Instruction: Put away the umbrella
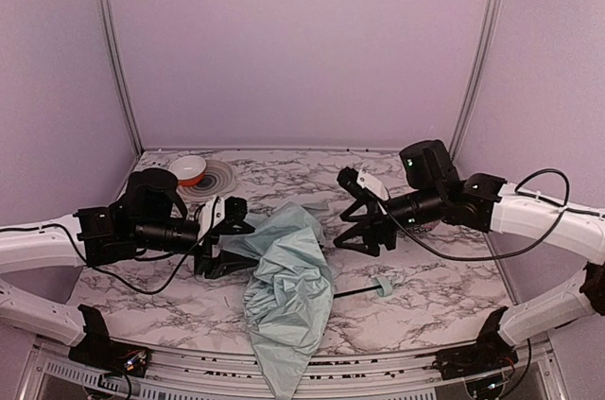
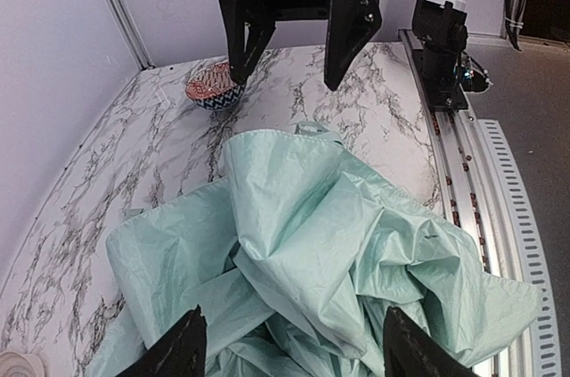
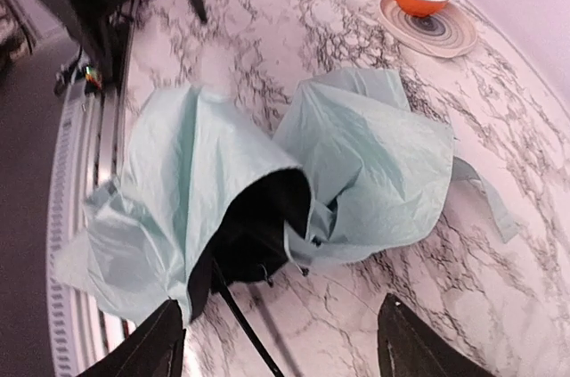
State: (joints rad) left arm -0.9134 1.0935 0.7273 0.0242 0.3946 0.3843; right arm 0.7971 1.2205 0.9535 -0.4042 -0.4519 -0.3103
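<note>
Arms (image 1: pixel 142 230) stretched inward flanking umbrella (image 1: pixel 288 277), fingers (image 2: pixel 178 350) spread

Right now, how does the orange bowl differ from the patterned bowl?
The orange bowl is plain orange with a white inside; the patterned bowl carries a red print and a dark zigzag band. The orange bowl sits on a ringed plate at the far left; the patterned bowl rests straight on the table on the right side. Both are small, round and apart from the umbrella.
</note>
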